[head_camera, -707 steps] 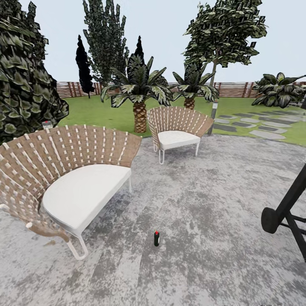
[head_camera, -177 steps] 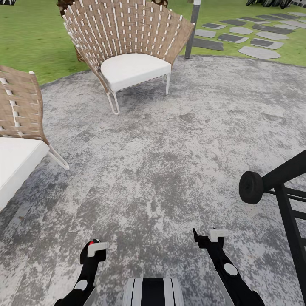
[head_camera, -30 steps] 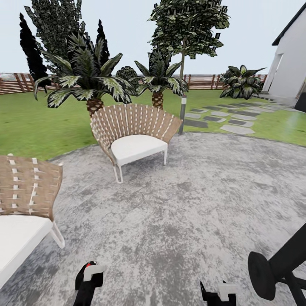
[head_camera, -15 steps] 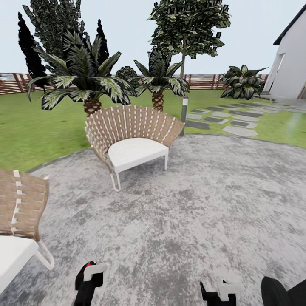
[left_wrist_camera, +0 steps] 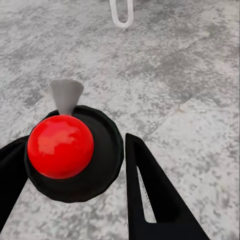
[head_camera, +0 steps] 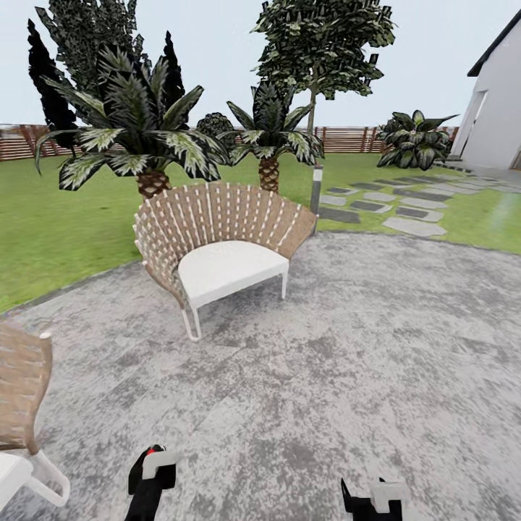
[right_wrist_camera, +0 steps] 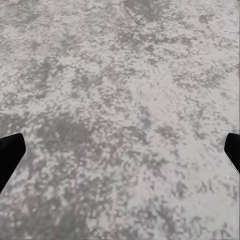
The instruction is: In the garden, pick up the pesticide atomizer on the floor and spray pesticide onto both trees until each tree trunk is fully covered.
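My left gripper [left_wrist_camera: 70, 167] is shut on the pesticide atomizer [left_wrist_camera: 60, 146], a black bottle with a round red cap and a grey nozzle, held over grey paving. In the head view the left gripper [head_camera: 153, 467] sits at the bottom edge with the red cap [head_camera: 150, 451] peeking out. My right gripper [head_camera: 373, 498] is low at the bottom right, and in its wrist view the right gripper [right_wrist_camera: 120, 150] is open with only paving between the fingertips. A tall tree [head_camera: 322, 40] with a thin bare trunk [head_camera: 311, 108] stands on the lawn behind the chair.
A wicker chair [head_camera: 217, 239] with a white cushion stands ahead on the paved circle, another chair [head_camera: 22, 391] at the left edge. Two short palms [head_camera: 141, 137] and a bollard lamp [head_camera: 316, 192] stand behind. Stepping stones [head_camera: 412, 226], fence [head_camera: 347, 137] and house wall [head_camera: 496, 116] lie to the right.
The whole head view has shifted: the near chair slid out at the left and the black stand left the right edge. Both grippers keep their places in the picture.
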Motion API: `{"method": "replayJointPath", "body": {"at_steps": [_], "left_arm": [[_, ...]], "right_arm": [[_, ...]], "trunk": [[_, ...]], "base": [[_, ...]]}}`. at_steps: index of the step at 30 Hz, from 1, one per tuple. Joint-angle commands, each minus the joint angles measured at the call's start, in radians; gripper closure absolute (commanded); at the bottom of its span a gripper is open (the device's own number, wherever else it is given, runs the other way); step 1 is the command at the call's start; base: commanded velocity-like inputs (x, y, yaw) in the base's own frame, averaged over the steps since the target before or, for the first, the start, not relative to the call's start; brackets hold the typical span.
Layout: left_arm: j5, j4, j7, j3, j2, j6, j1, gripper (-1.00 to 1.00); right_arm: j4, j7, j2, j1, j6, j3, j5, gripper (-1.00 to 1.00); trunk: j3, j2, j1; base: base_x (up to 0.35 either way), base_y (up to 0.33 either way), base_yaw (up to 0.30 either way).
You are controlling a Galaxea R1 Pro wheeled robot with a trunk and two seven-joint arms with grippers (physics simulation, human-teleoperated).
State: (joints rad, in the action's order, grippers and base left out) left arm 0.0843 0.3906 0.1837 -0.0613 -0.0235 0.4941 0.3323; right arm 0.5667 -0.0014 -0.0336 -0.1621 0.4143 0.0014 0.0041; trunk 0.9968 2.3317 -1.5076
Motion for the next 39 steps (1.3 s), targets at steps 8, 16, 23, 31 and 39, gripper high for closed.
{"method": "replayJointPath", "body": {"at_steps": [8,16,23,31,39], "left_arm": [[0.009,-0.001,0.001,-0.006,-0.001,0.003,0.001,1.0],[0.009,-0.001,0.0,-0.006,-0.001,0.003,0.001,1.0],[0.009,-0.001,0.0,-0.006,-0.001,0.003,0.001,1.0],[0.009,-0.001,0.0,-0.006,-0.001,0.003,0.001,1.0],[0.009,-0.001,0.0,-0.006,-0.001,0.003,0.001,1.0]], "right_arm": [[-0.001,0.0,0.0,0.0,0.003,0.0,0.0,-1.0],[-0.001,0.0,0.0,0.0,0.003,0.0,0.0,-1.0],[-0.001,0.0,0.0,0.0,0.003,0.0,0.0,-1.0],[-0.017,0.002,0.001,0.0,0.003,0.0,0.0,-1.0],[-0.028,0.003,0.001,0.0,0.003,0.0,-0.001,-1.0]], "trunk": [[0.001,0.0,0.0],[0.001,0.0,0.0],[0.001,0.0,0.0],[0.001,0.0,0.0],[0.001,0.0,0.0]], "base": [[0.339,0.0,-0.098],[0.339,0.0,-0.186],[0.339,0.0,-0.098],[0.339,0.0,-0.067],[0.339,-0.039,-0.281]]}}
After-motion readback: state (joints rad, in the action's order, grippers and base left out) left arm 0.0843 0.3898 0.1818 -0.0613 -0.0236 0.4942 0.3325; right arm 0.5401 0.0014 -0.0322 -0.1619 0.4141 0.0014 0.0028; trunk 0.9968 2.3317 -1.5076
